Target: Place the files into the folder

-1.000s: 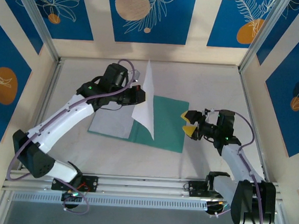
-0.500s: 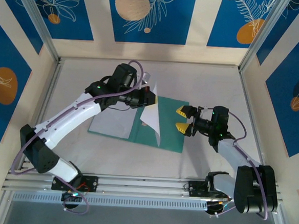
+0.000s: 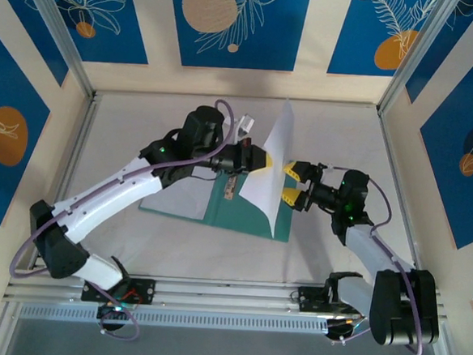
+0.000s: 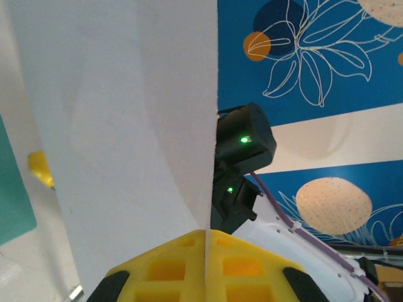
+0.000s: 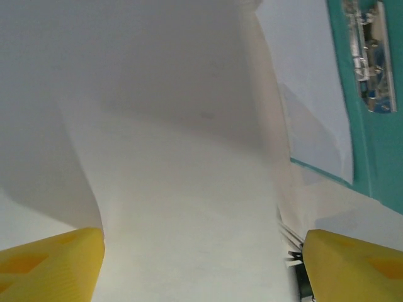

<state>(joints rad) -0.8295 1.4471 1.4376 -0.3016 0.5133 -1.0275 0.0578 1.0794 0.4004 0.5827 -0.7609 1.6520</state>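
White sheet (image 3: 271, 173), clenched in the left hand (image 3: 259, 158), screens part of the folder (image 3: 232, 211) while the right hand (image 3: 291, 184) gapes.

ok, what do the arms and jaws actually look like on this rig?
The left arm and right arm have white tube-like links with black joint housings and black bases. A purple cable runs along each. Small green lights glow on the black housings. The left gripper and right gripper have blocky yellow jaws with square recessed pockets.
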